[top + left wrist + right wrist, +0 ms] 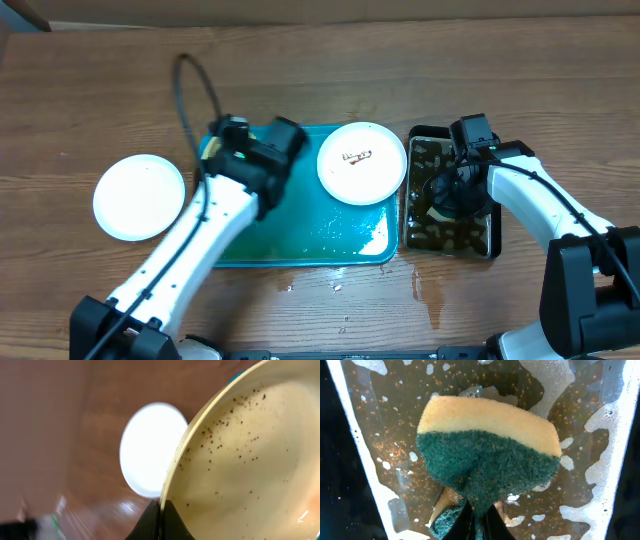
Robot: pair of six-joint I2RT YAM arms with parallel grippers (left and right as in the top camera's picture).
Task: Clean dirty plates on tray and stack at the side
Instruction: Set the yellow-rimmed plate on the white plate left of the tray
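Observation:
The teal tray [300, 240] lies in the middle of the table. A white plate [361, 162] marked with brown sauce rests on its far right corner. In the left wrist view my left gripper [161, 510] is shut on the rim of a pale yellow-green plate [250, 460], which is tilted up and speckled with dark bits. From overhead that gripper [225, 138] is over the tray's far left corner and the arm hides the held plate. Another white plate [139, 196] [147, 450] lies flat on the table to the left. My right gripper [479, 515] [452, 190] is shut on a yellow-and-green sponge [485, 445].
The sponge hangs over a black pan [490, 235] of murky brown water with foam [605, 425], just right of the tray. Water drops [335, 286] lie on the wood in front of the tray. A black cable [190, 80] loops above the left arm.

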